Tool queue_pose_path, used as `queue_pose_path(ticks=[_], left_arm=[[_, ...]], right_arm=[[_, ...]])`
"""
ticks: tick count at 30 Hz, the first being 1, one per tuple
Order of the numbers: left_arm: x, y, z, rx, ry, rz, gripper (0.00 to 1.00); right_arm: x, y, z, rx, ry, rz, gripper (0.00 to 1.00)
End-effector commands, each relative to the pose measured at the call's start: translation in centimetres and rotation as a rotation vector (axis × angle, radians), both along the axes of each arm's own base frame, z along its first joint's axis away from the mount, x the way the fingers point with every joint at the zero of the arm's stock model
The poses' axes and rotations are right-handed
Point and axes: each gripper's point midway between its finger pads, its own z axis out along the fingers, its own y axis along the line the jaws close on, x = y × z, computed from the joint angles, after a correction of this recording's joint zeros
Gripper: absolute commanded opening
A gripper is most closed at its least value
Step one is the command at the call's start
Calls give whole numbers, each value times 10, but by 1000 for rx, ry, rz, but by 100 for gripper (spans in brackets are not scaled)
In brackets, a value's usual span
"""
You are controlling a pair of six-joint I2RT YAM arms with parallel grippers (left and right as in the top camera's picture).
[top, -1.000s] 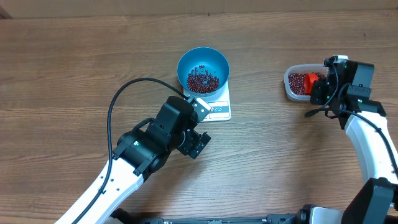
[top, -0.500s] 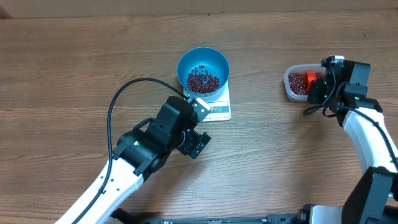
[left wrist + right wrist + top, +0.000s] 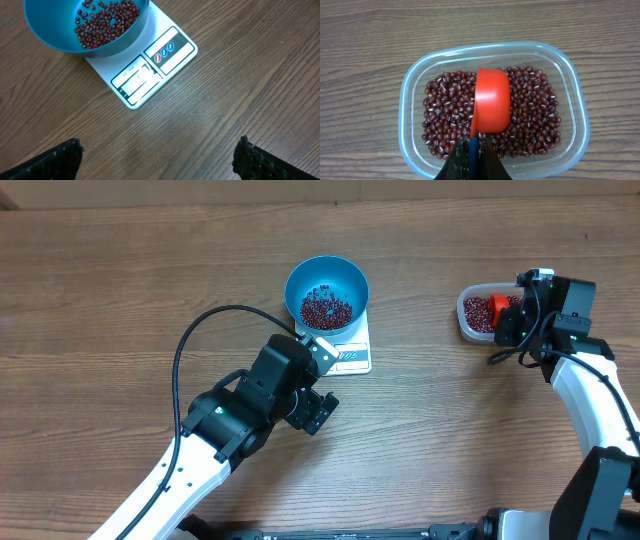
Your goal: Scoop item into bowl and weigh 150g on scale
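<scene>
Since the frame one second earlier, the right arm (image 3: 590, 390) has shifted slightly toward the clear plastic tub (image 3: 580, 125), carrying the red scoop (image 3: 492, 102) with it. Over the last half second it shows no further displacement. The left arm (image 3: 230, 420), the blue bowl (image 3: 326, 270) and the scale (image 3: 355, 355) keep their earlier positions.

Right jaws: fully closed, pinching the handle of the red scoop. The cup end of the scoop sits inside the tub, over the beans (image 3: 445, 115) that cover the tub floor. Whether the scoop presses into the beans or only rests on them cannot be told.

Left jaws: spread as wide as they go, holding nothing. In the left wrist view the two fingertips stand at the lower corners of the picture with bare desk (image 3: 100, 280) between them. They hover near the display edge of the scale and touch neither the scale nor the bowl.

Task items: the blue bowl stands upright on the scale and covers most of its platform, leaving the display window and button panel exposed. A partial layer of beans lies in the bottom of the bowl. The display reading is too small to make out. The tub stands on the desk well apart from the scale, to its right in the overhead view.
</scene>
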Motion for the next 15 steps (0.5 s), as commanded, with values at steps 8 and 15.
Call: queue_pose_path(ticks=[8, 15], left_arm=[[2, 1, -2, 15, -5, -3, 99], [2, 1, -2, 15, -4, -3, 99]], right_arm=[[-5, 21, -10, 101, 26, 78, 4], [-8, 25, -21, 128, 58, 94, 4]])
